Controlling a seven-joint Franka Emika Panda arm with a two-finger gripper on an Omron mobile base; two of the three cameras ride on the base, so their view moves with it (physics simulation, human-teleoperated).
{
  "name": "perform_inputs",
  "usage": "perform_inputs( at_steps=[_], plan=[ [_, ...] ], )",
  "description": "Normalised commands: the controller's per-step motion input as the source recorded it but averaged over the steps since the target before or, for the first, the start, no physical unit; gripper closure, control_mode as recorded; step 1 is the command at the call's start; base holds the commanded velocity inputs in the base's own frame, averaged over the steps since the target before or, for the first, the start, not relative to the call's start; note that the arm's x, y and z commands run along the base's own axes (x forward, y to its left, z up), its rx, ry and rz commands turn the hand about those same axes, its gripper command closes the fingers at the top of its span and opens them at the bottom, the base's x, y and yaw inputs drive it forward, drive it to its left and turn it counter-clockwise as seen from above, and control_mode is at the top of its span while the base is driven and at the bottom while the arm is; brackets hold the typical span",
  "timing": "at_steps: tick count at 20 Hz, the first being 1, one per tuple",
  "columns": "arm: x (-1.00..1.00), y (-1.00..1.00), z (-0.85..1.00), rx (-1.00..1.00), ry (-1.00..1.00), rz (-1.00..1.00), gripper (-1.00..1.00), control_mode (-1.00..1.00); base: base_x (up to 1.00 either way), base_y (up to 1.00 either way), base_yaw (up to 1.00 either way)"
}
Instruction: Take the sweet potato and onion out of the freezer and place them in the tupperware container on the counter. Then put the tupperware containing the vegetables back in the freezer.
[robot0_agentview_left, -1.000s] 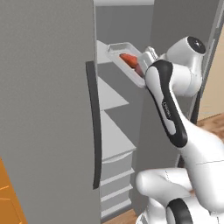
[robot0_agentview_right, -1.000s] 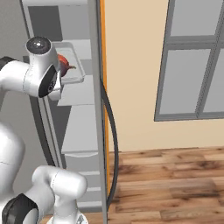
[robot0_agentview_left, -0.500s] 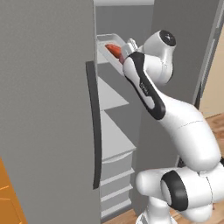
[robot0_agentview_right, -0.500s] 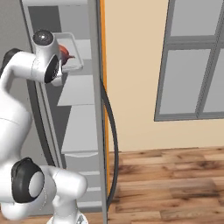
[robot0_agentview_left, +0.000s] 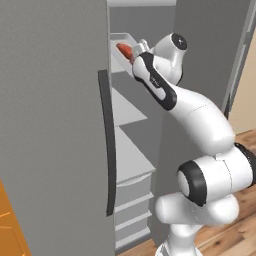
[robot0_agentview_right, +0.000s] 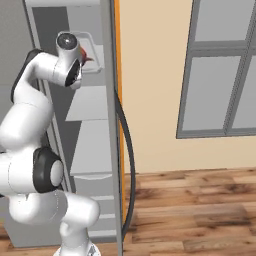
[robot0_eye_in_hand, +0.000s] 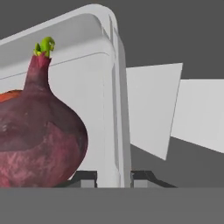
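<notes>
The freezer (robot0_agentview_left: 50, 100) stands open, its dark handle (robot0_agentview_left: 107, 145) on the door edge. My gripper (robot0_eye_in_hand: 113, 178) is shut on the rim of the tupperware container (robot0_eye_in_hand: 87, 52) and holds it up at the top shelf level inside the freezer. In the tray lies the purplish-red onion (robot0_eye_in_hand: 39, 144) with a green sprout, close to my left fingertip. Behind it peeks an orange sliver of the sweet potato (robot0_eye_in_hand: 11, 96). From the left base camera the sweet potato (robot0_agentview_left: 124, 49) shows in the tray (robot0_agentview_left: 120, 40) just ahead of my hand. The tray (robot0_agentview_right: 97, 42) also shows past my wrist.
Pale shelves (robot0_agentview_left: 130, 160) and drawers (robot0_agentview_left: 132, 200) fill the freezer below the tray. The open door's edge (robot0_agentview_right: 107, 100) stands right of my arm. A window (robot0_agentview_right: 220, 75) and wooden floor (robot0_agentview_right: 200, 210) lie to the right. An orange cabinet (robot0_agentview_left: 7, 225) is at lower left.
My arm has stretched forward and carried the tray with both vegetables deeper into the top of the freezer. The freezer door and handle stay where they were.
</notes>
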Motion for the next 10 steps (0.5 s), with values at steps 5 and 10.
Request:
perform_inputs(
  at_steps=[5, 10],
  plan=[
    [0.74, 0.13, 0.04, 0.03, -0.06, 0.01, 1.00, -1.00, 0.00, 0.00, 0.00],
    [0.75, 0.16, 0.01, 0.02, -0.05, 0.00, 1.00, -1.00, 0.00, 0.00, 0.00]
  ],
)
